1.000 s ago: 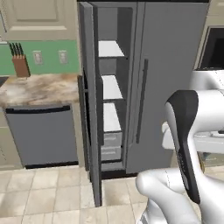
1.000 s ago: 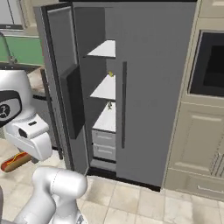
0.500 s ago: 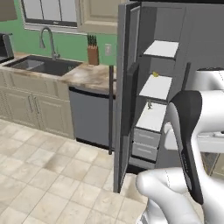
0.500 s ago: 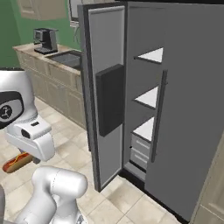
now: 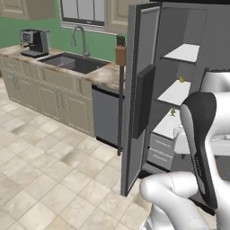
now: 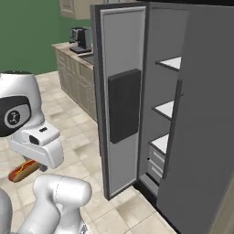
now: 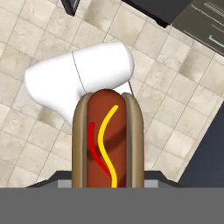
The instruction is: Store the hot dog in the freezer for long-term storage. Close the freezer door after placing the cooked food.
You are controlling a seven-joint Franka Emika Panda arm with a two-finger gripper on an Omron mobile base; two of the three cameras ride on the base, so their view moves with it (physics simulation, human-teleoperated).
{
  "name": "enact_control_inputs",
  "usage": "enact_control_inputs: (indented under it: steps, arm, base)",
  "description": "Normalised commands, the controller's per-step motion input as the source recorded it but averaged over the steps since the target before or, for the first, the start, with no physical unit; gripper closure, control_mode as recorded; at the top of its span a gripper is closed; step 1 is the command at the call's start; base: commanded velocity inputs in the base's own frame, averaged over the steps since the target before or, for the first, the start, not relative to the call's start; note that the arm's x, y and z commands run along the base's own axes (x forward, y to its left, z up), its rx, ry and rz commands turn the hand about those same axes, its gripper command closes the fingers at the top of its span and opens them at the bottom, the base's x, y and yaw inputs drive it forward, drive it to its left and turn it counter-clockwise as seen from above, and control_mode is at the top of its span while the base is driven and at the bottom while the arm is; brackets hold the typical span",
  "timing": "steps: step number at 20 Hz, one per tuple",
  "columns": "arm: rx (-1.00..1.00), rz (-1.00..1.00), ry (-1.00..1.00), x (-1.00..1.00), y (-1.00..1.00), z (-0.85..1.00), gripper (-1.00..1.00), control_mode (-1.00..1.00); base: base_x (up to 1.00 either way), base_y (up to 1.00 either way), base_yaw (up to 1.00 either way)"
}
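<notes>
The hot dog point(image 7: 107, 140), a red-brown sausage with yellow and red stripes in a tan bun, stands lengthwise in the hand view with my gripper point(image 7: 108, 177) shut on it; the bun hides the finger tips. In the right base view the hot dog point(image 6: 23, 170) hangs low at the left under the white hand, over the floor tiles, well left of the freezer. The freezer point(image 6: 165, 109) is open, with white shelves and grey drawers point(image 6: 155, 161). Its freezer door point(image 6: 122, 105) is swung wide, black dispenser panel outward. In the left base view the freezer door point(image 5: 137, 112) stands at a slant beside the shelves point(image 5: 176, 93).
A small yellow food item point(image 5: 182, 80) lies on a middle shelf. The plain fridge door point(image 6: 205, 137) is at the right. A grey dishwasher point(image 5: 106, 117), a counter with a sink point(image 5: 74, 64), a coffee machine point(image 5: 35, 42) and a knife block point(image 5: 120, 53) line the left wall. Tiled floor lies in front.
The whole picture has shifted: the base has turned, so the fridge now sits further right and the sink counter has come into view. The hot dog stays in the shut gripper.
</notes>
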Motion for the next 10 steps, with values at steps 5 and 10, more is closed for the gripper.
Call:
enact_control_inputs:
  steps: [5,10]
  arm:
    - [0.0,0.0,0.0,0.0,0.0,0.0,1.0,1.0]
    - [0.0,0.0,0.0,0.0,0.0,0.0,1.0,1.0]
  base:
    - [0.19,-0.51,-0.03]
    - [0.18,-0.22,-0.27]
